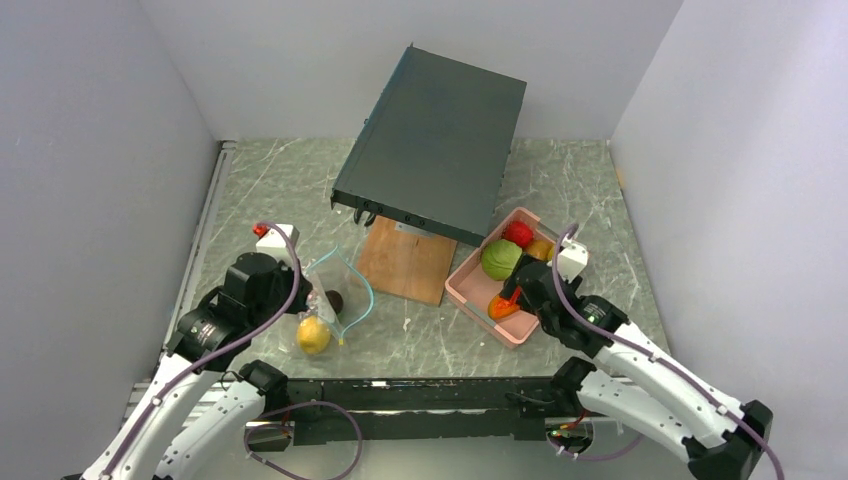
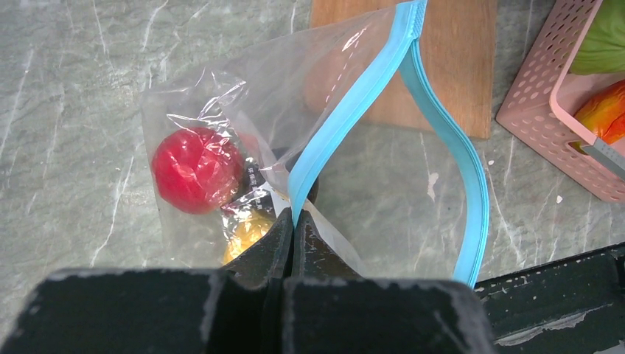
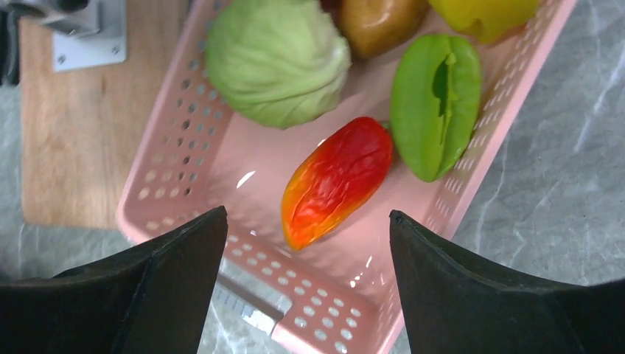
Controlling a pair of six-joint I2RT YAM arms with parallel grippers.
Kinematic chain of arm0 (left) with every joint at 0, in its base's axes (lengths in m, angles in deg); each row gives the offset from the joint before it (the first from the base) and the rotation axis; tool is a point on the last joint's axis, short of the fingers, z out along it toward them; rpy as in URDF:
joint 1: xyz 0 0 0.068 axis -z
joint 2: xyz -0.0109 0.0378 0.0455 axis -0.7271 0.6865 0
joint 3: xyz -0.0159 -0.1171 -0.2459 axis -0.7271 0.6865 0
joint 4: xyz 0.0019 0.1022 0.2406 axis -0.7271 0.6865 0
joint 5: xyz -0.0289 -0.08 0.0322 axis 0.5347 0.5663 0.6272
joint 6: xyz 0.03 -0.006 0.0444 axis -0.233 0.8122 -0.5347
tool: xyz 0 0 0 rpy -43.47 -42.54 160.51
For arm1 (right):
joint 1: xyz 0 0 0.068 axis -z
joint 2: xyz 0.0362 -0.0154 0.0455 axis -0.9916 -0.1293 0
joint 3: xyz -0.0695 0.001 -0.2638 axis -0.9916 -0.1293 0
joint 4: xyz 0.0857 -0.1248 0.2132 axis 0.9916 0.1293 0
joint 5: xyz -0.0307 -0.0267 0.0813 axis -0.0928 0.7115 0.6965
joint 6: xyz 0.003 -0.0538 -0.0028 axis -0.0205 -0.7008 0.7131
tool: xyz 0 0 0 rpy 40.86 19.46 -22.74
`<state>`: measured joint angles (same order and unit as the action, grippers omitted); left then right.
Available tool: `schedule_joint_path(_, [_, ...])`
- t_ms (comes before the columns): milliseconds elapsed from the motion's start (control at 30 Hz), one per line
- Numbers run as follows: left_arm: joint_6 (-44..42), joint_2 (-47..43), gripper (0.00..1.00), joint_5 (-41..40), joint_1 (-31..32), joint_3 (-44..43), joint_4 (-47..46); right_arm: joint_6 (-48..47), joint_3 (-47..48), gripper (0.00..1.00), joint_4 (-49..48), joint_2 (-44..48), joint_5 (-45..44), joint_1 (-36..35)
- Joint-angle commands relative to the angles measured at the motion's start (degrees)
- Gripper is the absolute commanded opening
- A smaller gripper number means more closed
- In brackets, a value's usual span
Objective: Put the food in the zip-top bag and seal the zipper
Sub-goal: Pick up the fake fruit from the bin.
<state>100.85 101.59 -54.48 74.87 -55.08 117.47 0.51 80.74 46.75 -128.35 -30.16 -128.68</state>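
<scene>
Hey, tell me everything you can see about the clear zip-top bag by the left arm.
The zip-top bag is clear, crinkly film with a teal zipper whose two sides are spread into an open loop. The left gripper is pinched shut on the rim. Inside lie a red toy fruit and a yellow toy fruit. It sits on the marble table, its far corner over the wooden board.

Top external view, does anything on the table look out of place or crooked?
Yes, the dark flat box at the back. It sits skewed to the edges of the table and looks tilted, its near edge overhanging the wooden board. Nothing looks spilled or broken.
</scene>
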Motion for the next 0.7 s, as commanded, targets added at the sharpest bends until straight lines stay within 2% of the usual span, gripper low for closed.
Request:
schedule_joint_path(0, [0.13,-0.73,0.0,-1.41,0.09,-0.23,-1.59,-3.28,-1.01,0.8,-7.56,-3.79,10.47,8.7])
schedule_joint_path(167, [0.41,-1.48,0.0,-2.05,0.13,-0.14,-1.52,-0.06,0.24,0.75,-5.38,-12.42,16.48,15.79])
schedule_joint_path(300, [0.33,-1.52,0.0,-1.88,0.07,0.12,-1.9,7.6,0.6,0.52,-4.4,-17.09,17.86,16.25])
schedule_joint_path(400, [0.25,-1.28,0.0,-1.81,0.14,0.04,-1.94,11.37,1.98,0.51,-2.4,-21.53,15.9,16.2])
schedule_joint_path(567, [0.22,-0.97,0.0,-1.48,0.11,-0.04,-1.86,11.5,4.25,0.64,-2.66,-28.29,16.28,16.27])
schedule_joint_path(667, [0.28,-1.27,0.0,-1.64,0.14,0.03,-1.88,11.19,3.77,0.64,-4.81,-31.04,17.45,16.27])
